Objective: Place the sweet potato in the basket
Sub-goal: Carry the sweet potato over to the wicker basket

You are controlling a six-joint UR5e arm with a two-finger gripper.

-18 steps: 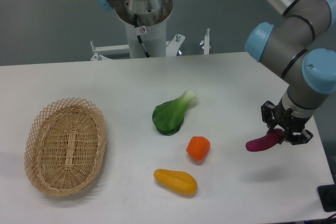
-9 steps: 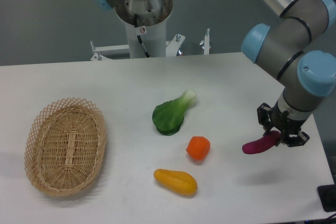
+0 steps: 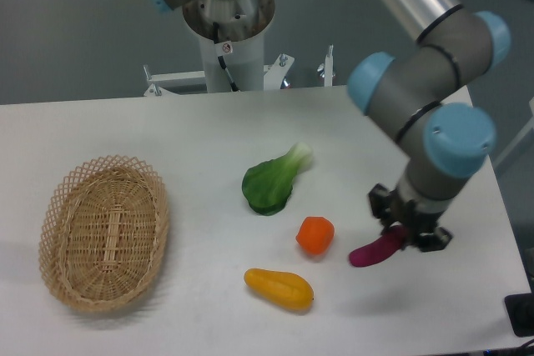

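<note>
The magenta-purple sweet potato (image 3: 374, 251) hangs a little above the table at the right, tilted with its free end pointing down-left. My gripper (image 3: 406, 233) is shut on its upper right end. The light tan wicker basket (image 3: 58, 213) lies far off at the left of the table with nothing inside it.
Just left of the held sweet potato sits a round orange vegetable (image 3: 315, 235). A yellow oblong vegetable (image 3: 279, 288) lies near the front, and a green leafy bok choy (image 3: 274, 179) lies mid-table. The arm's base column (image 3: 225, 31) stands at the back edge.
The arm has swung left, carrying the sweet potato from near the table's right edge toward the orange vegetable. Nothing else moved.
</note>
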